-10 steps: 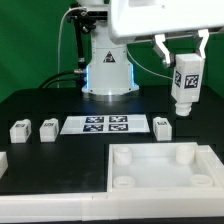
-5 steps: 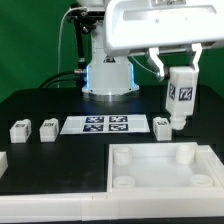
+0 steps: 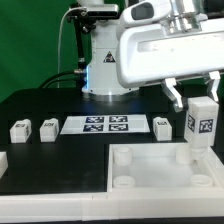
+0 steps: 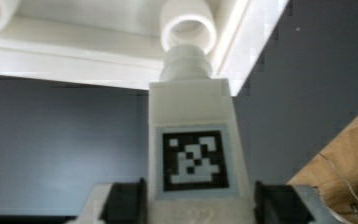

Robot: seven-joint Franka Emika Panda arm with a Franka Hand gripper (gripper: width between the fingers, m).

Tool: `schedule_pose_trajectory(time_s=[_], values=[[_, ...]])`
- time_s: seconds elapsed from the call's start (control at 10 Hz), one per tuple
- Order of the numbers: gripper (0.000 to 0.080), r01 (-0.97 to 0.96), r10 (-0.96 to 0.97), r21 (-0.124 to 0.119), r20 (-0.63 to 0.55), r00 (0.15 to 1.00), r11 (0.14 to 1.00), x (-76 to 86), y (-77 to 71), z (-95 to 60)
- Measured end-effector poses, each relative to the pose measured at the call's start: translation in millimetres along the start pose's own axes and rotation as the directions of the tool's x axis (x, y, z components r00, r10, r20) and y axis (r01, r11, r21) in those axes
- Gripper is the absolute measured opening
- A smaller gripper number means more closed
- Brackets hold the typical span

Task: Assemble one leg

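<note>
My gripper (image 3: 201,98) is shut on a white leg (image 3: 202,124) with a black-and-white tag on its face. I hold it upright at the exterior view's right, just above the near right corner of the large white tray (image 3: 150,185) with round sockets. In the wrist view the leg (image 4: 195,130) runs out from between my jaws, its narrow tip pointing at a round socket (image 4: 190,28) near the tray's edge. Three more legs (image 3: 162,125) (image 3: 48,128) (image 3: 20,129) lie on the black table.
The marker board (image 3: 104,125) lies flat between the loose legs, in front of the arm's base (image 3: 107,70). A white block edge (image 3: 3,160) shows at the exterior view's left. A tan surface (image 4: 345,165) shows past the table edge in the wrist view.
My gripper has carried the leg down and toward the exterior view's right and front, from above the table behind the tray to just over the tray's near right corner.
</note>
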State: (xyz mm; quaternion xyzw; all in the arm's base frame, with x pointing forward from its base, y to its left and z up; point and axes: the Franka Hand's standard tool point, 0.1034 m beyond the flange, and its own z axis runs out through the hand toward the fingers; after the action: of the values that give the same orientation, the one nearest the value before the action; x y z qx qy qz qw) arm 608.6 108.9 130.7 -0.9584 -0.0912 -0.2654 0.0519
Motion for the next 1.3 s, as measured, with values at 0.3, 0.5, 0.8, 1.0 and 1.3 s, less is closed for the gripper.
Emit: schedule_pose_trajectory(time_s=[0.3,0.5,0.8,1.0,1.3], values=[[0.0292,-0.001,0.001,0.007,0.005,1.000,1.000,-2.6,-2.8,13.0],[0.0292,-0.001,0.001,0.004,0.014,1.000,1.000,-7.1,1.8,19.4],[0.0292,-0.004,0.004,0.007,0.028,1.000,1.000,-14.3,1.3,26.2],[0.0292,-0.004,0.004,0.007,0.028,1.000,1.000,-14.0,1.3,26.8],[0.0292,-0.004,0.004,0.007,0.021,1.000,1.000,-15.7,0.5,29.8]])
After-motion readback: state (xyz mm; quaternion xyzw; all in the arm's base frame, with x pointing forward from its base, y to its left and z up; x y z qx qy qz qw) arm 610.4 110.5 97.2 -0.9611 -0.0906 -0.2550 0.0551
